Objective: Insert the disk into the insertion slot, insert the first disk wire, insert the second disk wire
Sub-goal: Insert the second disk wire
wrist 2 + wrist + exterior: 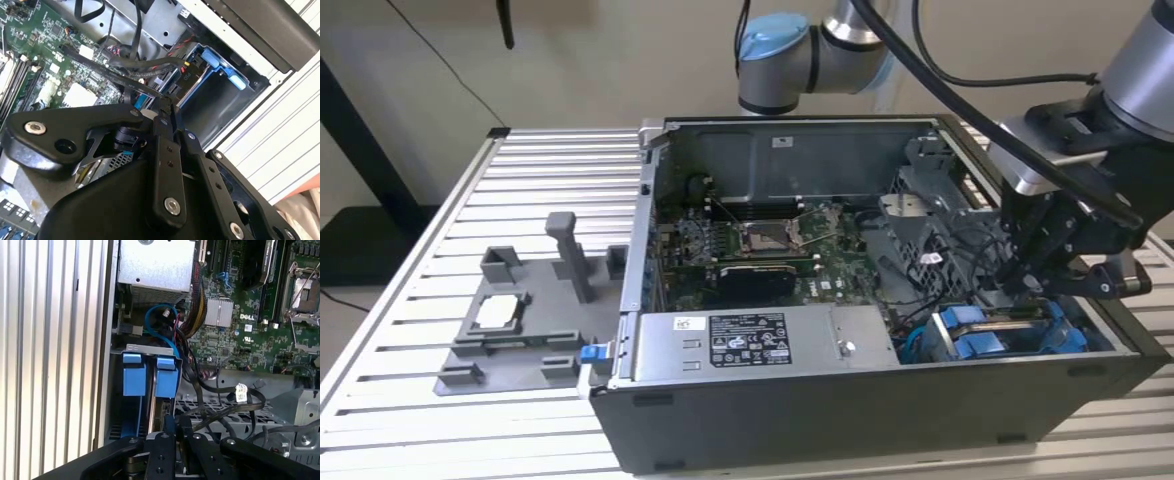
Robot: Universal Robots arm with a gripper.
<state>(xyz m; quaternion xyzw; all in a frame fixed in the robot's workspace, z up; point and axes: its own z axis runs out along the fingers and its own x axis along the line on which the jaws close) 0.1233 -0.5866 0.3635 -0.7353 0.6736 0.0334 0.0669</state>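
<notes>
The disk's blue carrier (994, 335) stands on edge in the insertion slot (150, 348), the grey metal cage in the case's corner on the exterior view's right. Two blue end tabs (150, 377) stick out of the cage. My gripper (1034, 290) hangs right over the carrier, inside the case. In both wrist views its black fingers (162, 125) are pressed together on the end of a black flat disk wire (115, 75), just above the disk's edge. The gripper (172, 421) hides the wire's plug.
The open computer case (881, 410) lies on a slatted aluminium table (547, 180). A grey power-supply box (747, 340) sits beside the cage and the motherboard (774, 240) behind it. Loose black cables (235, 407) cross a perforated bracket. A grey fixture (520, 320) stands on the table at the exterior view's left.
</notes>
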